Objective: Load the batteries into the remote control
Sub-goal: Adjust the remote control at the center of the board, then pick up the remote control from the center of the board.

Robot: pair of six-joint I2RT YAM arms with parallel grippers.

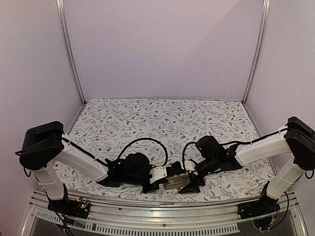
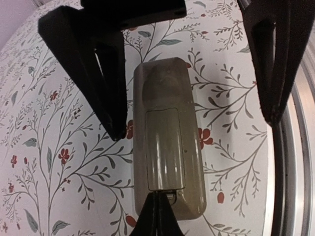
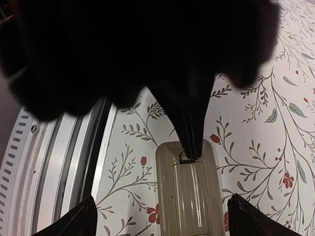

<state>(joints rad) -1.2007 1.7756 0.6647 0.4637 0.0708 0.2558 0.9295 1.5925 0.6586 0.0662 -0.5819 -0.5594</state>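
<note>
Opening the cover: apparently the step in hand; the remote control point(image 2: 162, 83) lies back-up on the flowered table point(image 2: 49, 147), near its front rail point(image 3: 64, 162).
Left gripper point(image 2: 158, 211): pinched shut, holding nothing, tips touching the battery cover point(image 2: 165, 147) at its end notch.
Right gripper point(image 3: 161, 197): spread wide, straddling the remote control, clear of both sides.
Next move: probably a firm slide or pry on the cover, with the body steadied.
Compartment: covered; contents hidden.
Batteries: none in view.

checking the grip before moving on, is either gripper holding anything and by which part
Nothing is held. The right gripper stands open astride the remote control; the shut left gripper only touches its tip to the remote's end.
</note>
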